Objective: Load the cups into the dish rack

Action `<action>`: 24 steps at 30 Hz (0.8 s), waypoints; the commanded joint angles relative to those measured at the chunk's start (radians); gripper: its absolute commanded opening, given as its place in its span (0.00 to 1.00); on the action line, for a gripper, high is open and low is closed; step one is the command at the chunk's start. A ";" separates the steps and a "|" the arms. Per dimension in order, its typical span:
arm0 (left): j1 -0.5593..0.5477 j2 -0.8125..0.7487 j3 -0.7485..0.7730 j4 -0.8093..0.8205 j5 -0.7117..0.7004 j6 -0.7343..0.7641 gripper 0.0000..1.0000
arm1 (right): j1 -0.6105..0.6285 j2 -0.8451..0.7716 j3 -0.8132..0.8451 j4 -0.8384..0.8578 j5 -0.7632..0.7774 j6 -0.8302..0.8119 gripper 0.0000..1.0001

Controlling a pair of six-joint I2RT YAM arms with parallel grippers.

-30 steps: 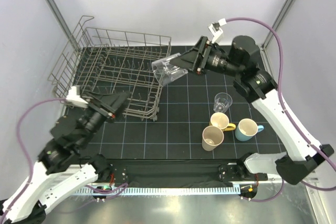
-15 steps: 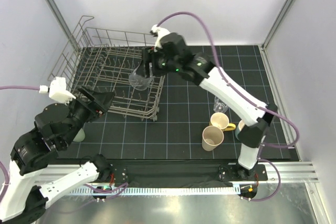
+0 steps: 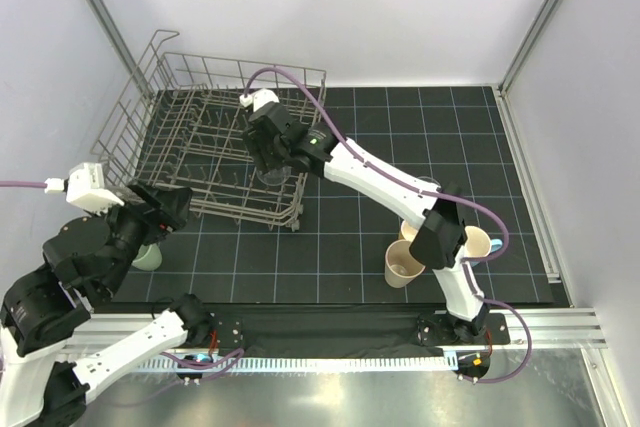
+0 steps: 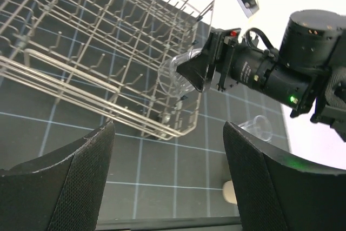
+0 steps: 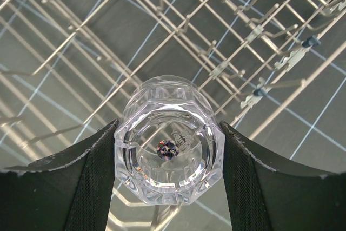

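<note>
Right gripper (image 5: pixel 168 129): jaws clamped on the faceted base of a clear tumbler (image 5: pixel 168 147), one finger pad on each side. The base faces the wrist camera and the mouth points away, down toward the wires. Directly beneath and all around the gripper lies the dish rack (image 3: pixel 150 99), and the tumbler sits inside the rack's outline, close to its right end wall and among the upright tines. Whether the tumbler touches a tine I cannot tell. Right arm pose: elbow bent above the mat on the right, forearm stretched long and nearly straight to the far left, wrist turned down over the rack. Behind the gripper, back along the forearm, a second clear tumbler (image 4: pixel 258 126) stands on the mat. Further back, by the elbow, are the tan cup (image 3: pixel 404 263), the cream mug (image 3: pixel 417 232) and the light-blue mug (image 3: pixel 481 243), both mugs partly hidden by the arm. Left gripper (image 4: pixel 168 128): fingers spread wide, nothing between them, aimed at the rack's near side and at the right gripper beyond it. Left arm is folded, wrist raised just off the rack's near-left corner. The mint-green cup (image 3: pixel 147 256) stands under that wrist, outside the rack.
</note>
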 commanded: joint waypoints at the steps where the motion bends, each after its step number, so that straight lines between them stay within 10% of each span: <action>1: 0.000 0.038 0.032 -0.029 -0.027 0.064 0.79 | 0.001 0.009 0.078 0.091 0.065 -0.048 0.04; 24: 0.000 0.064 0.038 -0.032 -0.056 0.124 0.85 | 0.015 0.049 0.018 0.046 -0.007 0.029 0.04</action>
